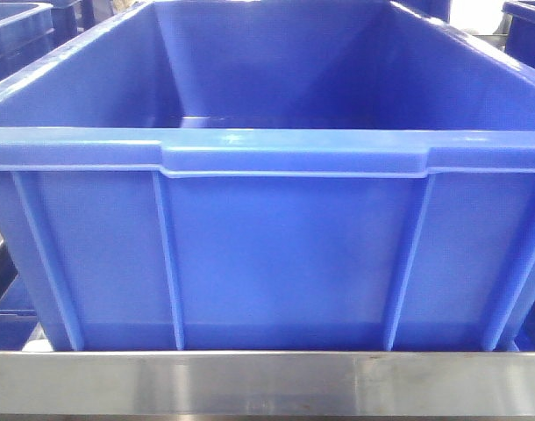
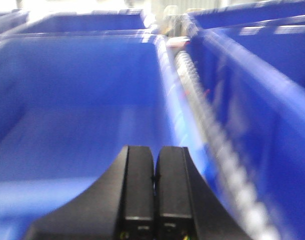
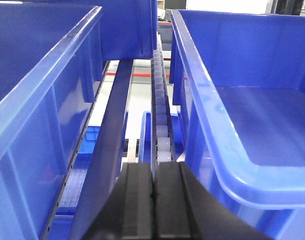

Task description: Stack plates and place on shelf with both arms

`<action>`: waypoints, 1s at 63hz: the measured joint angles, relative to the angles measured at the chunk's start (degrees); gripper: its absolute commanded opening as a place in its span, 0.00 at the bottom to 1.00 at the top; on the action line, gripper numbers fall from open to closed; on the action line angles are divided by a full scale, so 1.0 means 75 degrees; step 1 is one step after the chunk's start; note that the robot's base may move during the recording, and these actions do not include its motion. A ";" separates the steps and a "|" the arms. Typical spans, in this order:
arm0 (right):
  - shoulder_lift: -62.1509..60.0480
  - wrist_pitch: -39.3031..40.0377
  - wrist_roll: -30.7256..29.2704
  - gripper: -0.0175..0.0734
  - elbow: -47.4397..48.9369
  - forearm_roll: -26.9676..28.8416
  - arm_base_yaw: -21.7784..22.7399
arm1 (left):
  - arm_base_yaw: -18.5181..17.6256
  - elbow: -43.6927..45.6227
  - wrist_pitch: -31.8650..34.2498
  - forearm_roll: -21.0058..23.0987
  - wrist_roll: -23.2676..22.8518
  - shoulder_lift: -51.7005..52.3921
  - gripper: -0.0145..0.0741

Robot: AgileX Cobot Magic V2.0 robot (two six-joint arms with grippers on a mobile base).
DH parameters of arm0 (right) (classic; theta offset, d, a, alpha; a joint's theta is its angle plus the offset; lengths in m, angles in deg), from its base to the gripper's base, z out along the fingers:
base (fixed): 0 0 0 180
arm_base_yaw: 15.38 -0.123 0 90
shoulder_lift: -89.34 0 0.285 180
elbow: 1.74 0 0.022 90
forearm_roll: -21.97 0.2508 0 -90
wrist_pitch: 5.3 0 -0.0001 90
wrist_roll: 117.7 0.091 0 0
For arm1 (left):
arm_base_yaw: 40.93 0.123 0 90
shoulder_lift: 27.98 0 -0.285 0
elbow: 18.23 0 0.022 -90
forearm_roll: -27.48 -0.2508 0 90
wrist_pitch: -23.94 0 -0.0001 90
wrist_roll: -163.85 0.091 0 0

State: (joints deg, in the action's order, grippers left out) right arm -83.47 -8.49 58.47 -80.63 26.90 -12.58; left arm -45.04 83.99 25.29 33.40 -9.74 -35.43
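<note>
Filling front view: big blue ribbed plastic crate (image 1: 276,254), standing on brushed stainless-steel shelf (image 1: 267,381) with shiny front edge band. Left black gripper (image 2: 154,175) pressed closed, holding nothing, above blue crate interior; view blurred. Right black gripper (image 3: 153,187) likewise closed, empty, over white roller track (image 3: 161,115) between two crates. Plates not visible.

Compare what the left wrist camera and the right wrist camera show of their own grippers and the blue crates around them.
The left gripper hangs over a blue crate's interior in a blurred picture; the right gripper hangs over the gap between two blue crates in a sharp one. A white roller track runs straight ahead of the right gripper, but off to the side of the left. Both grippers are black, shut and empty. No plates show.
</note>
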 measured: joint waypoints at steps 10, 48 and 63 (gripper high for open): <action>0.0000 0.0000 0.0000 0.26 0.0000 0.0000 0.0000 | -0.0287 0.0000 0.0039 -0.0070 -0.0046 0.0000 0.26; 0.0000 0.0000 0.0000 0.26 0.0000 0.0000 0.0000 | -0.0237 0.0000 0.0039 -0.0178 -0.0049 0.0000 0.26; 0.0000 0.0000 0.0000 0.26 0.0000 0.0000 0.0000 | 0.0351 0.0000 0.0039 -0.0178 -0.0062 0.0000 0.26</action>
State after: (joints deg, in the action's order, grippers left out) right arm -83.47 -8.49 58.47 -80.63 26.90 -12.58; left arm -42.41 83.99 25.58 32.07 -10.21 -35.43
